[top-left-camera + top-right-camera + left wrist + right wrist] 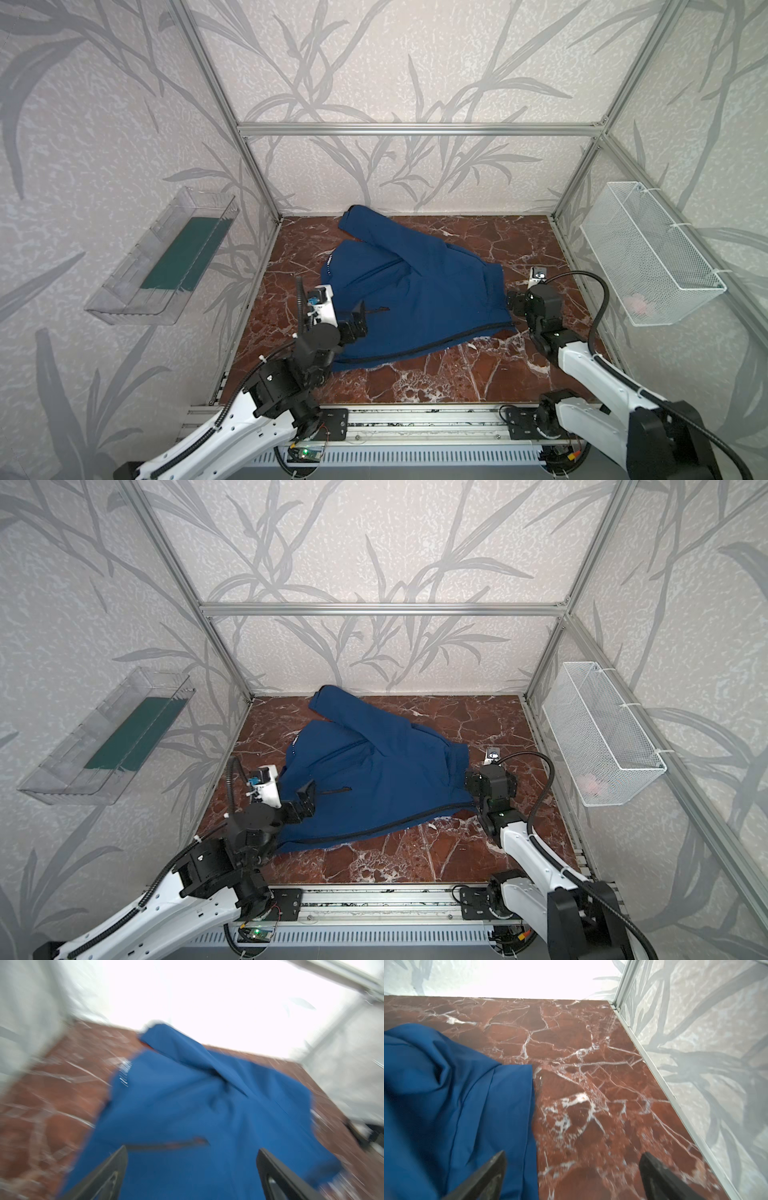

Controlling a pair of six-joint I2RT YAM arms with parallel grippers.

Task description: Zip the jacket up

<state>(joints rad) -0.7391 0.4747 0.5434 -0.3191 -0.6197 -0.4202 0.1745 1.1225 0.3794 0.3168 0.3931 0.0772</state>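
Lying crumpled on the red-brown marble tabletop point(457, 374), the navy-blue jacket point(415, 299) point(374, 779) spreads across the middle, with one sleeve point(365, 224) folded back toward the rear wall. A black front zipper point(415, 349) runs along the edge nearest the arms; its slider does not show, and whether the two halves are joined cannot be told. Small white lettering point(329, 266) sits at the jacket's far left edge, too small to read in both top views and smeared in the left wrist view.

The left gripper point(359, 316) point(192, 1149) hangs over the jacket's left part, just beside a short black pocket zipper point(166, 1145). Its fingers point(116, 1163) stand wide apart with nothing between them but fabric below. That whole wrist view is motion-blurred.

The right gripper point(513, 301) point(574, 1153) is at the jacket's right edge. In the top views the wrist body hides most of it. The right wrist view shows it spread wide and gripping nothing, one finger over the blue cloth point(456, 1105), one over bare marble.

A white wire basket point(648, 257) on the right wall holds something pinkish that is hard to make out.
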